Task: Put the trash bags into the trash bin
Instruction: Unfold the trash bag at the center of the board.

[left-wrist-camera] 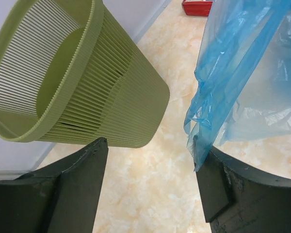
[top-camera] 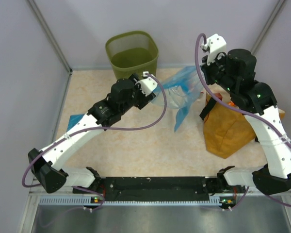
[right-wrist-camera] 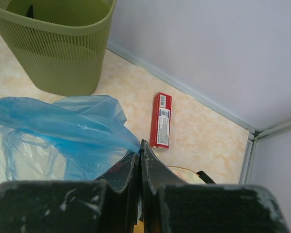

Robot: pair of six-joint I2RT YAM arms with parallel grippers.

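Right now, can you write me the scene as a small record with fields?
trash bin: upright, at the far edge
big trash bag: blue, held up, outside the bin
right pincer: shut on the bag's film
left pincer: open, bag edge beside one finger
folded bag: flat, at the left side
orange sack: at the right side
red box: lying flat, right of the bin

A large sack of thin, crinkled, translucent light-blue plastic film [top-camera: 182, 92] is held up above the table [top-camera: 150, 145] in loose hanging folds, just to the right of the bin; one gathered corner is pinched between the closed fingers of the right gripper [right-wrist-camera: 140, 145]. A small flat folded square of the same blue film [top-camera: 76, 120] is laid on the table at the left; the olive-green ribbed wastebasket with a rounded-square rim and tapering walls [top-camera: 136, 70] is stood upright at the table's far edge.
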